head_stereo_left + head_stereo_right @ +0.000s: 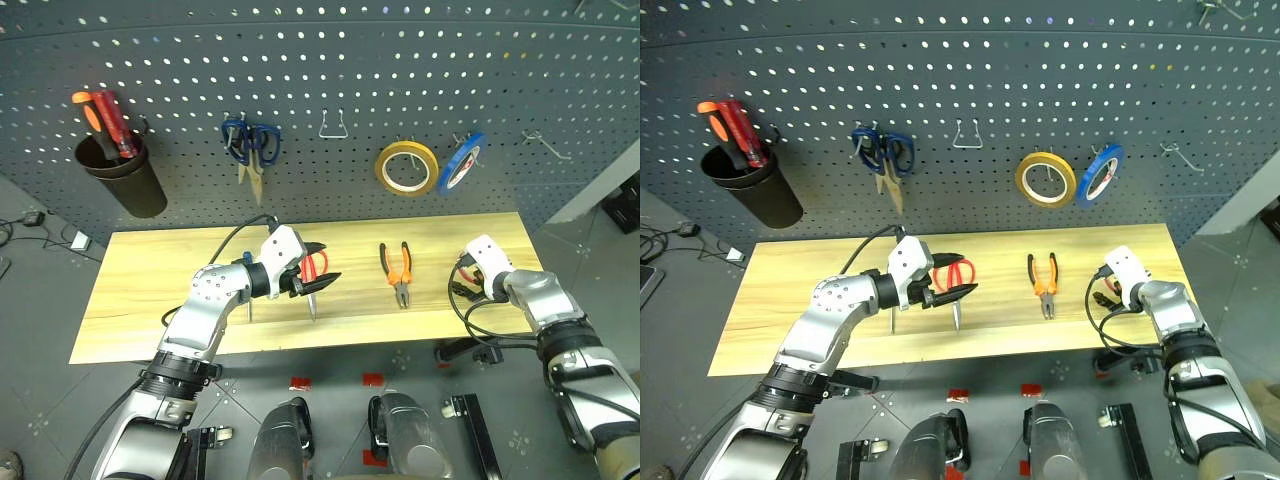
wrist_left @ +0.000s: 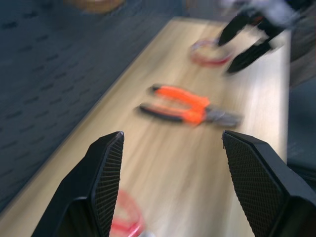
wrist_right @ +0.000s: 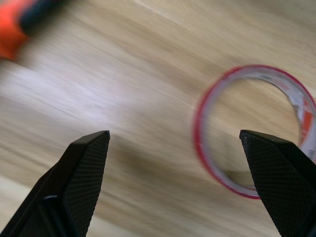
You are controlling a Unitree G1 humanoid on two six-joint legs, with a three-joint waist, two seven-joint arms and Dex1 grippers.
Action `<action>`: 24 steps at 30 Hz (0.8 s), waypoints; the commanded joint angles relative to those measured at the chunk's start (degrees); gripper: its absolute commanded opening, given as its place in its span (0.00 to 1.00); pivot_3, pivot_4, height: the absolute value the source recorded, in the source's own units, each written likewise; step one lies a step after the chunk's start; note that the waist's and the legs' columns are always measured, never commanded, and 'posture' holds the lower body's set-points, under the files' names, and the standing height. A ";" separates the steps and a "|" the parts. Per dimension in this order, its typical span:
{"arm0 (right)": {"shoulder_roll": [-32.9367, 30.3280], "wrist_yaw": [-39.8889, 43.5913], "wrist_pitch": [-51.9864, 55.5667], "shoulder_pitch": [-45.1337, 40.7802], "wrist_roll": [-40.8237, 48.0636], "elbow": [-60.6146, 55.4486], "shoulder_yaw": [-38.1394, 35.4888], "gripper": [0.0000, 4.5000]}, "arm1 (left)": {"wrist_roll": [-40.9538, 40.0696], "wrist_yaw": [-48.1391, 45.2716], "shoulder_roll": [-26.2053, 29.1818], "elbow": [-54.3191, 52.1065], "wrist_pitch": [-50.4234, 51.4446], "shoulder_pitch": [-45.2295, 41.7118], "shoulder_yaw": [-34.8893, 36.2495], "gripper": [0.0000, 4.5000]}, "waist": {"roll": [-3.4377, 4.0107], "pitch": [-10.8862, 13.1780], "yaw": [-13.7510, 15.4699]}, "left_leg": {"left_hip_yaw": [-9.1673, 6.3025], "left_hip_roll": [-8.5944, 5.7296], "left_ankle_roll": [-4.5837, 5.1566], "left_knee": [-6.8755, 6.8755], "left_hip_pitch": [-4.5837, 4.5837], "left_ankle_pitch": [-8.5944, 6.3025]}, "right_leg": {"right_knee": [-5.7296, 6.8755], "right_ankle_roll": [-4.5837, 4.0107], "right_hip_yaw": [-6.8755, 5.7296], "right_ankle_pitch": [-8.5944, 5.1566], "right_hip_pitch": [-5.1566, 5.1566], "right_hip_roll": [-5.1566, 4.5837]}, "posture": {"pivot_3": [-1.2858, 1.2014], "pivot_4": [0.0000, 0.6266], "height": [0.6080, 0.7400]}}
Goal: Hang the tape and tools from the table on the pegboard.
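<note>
The thin red ring of tape (image 3: 254, 131) lies flat on the light wood-grain table (image 1: 150, 270), just ahead of the empty, wide-open right gripper (image 3: 197, 163), probably the nearer; the left gripper (image 2: 173, 143), also open, faces the orange-and-black-handled pliers (image 2: 190, 107).

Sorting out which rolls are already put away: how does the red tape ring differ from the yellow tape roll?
The red tape ring lies flat on the table, while the yellow tape roll hangs on the pegboard. The red ring is a thin band with a wide hollow centre; the yellow roll is thicker-walled. The red ring sits by the right claw; the yellow roll hangs well away from both claws. Both are round tape rolls.
</note>
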 commanded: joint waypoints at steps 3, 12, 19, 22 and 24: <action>0.59 3.04 -3.38 -6.57 -1.77 12.72 -0.06 1.00 | 0.11 -5.57 1.19 -5.12 -0.21 0.26 -4.51 0.74 | -0.04 0.58 -0.33 | 0.01 0.02 -0.01 -0.01 0.01 0.00 | 0.01 0.01 -0.01 -0.01 0.00 0.00 | 0.41 0.49 1.00; 1.77 5.63 -8.08 -11.14 -9.16 22.20 5.72 0.64 | 1.18 -7.15 2.77 -6.45 -1.76 0.84 -5.49 0.75 | -0.03 0.68 -1.04 | 0.00 0.00 -0.03 0.05 0.06 0.01 | 0.13 0.01 -0.01 0.00 0.04 -0.05 | 0.42 0.47 1.00; 2.14 -0.03 -13.94 -9.21 -13.00 22.56 7.58 0.11 | -0.92 -6.99 1.79 -8.62 -0.35 1.55 -4.84 0.75 | -0.04 0.67 -1.02 | -0.02 0.00 -0.05 0.14 0.07 0.02 | 0.19 0.02 -0.02 0.00 0.07 -0.07 | 0.42 0.45 1.00; 1.16 -1.61 -16.51 -7.04 -11.95 19.31 5.78 0.01 | -1.19 -6.14 1.22 -10.03 0.99 1.82 -4.99 0.75 | -0.05 0.66 -1.03 | -0.03 0.00 -0.05 0.18 0.08 0.02 | 0.19 0.05 -0.02 0.02 0.11 -0.07 | 0.42 0.45 1.00; -0.38 -2.29 -17.47 -4.74 -10.51 13.89 3.76 0.01 | -1.67 -4.90 0.72 -11.19 3.35 1.65 -4.77 0.75 | -0.05 0.66 -0.97 | -0.03 0.00 -0.05 0.22 0.07 0.02 | 0.19 0.08 -0.01 0.04 0.12 -0.07 | 0.42 0.45 1.00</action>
